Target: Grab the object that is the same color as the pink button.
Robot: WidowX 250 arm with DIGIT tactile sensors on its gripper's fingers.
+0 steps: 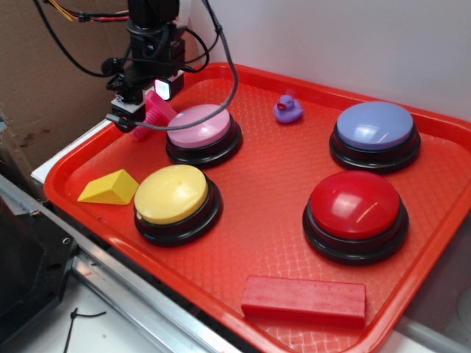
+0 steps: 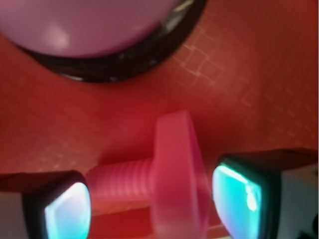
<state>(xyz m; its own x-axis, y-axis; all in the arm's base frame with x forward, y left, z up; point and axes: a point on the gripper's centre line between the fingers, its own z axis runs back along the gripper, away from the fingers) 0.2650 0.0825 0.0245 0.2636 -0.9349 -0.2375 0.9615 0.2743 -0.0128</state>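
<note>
The gripper (image 2: 149,199) is seen spread, with one finger at the lower left and the other at the lower right of the wrist frame, and the pink bolt (image 2: 164,184) lies between them. Its ribbed shaft points toward the left finger and its flat head stands nearer the right finger. No contact between the pads and the bolt can be made out; a gap appears on the right, while on the left it cannot be told. In the exterior view the gripper (image 1: 143,110) is found at the upper left of the frame, lowered over the bolt (image 1: 153,114), which sits just beside the pink button (image 1: 200,126) near the tray's far left edge.

The approach and alignment are judged done: the right object has been bracketed. The closing of the fingers on the bolt and the lifting are judged left to do.

Everything is carried on a red tray (image 1: 280,220) with a waffle texture. On it are also seen a yellow button (image 1: 175,194), a red button (image 1: 356,206), a lavender-blue button (image 1: 375,126), a purple duck (image 1: 288,109), a yellow wedge (image 1: 110,188) and a red block (image 1: 304,299). Behind the tray a pale wall (image 1: 353,37) is seen, and brown cardboard (image 1: 44,81) at the upper left.
</note>
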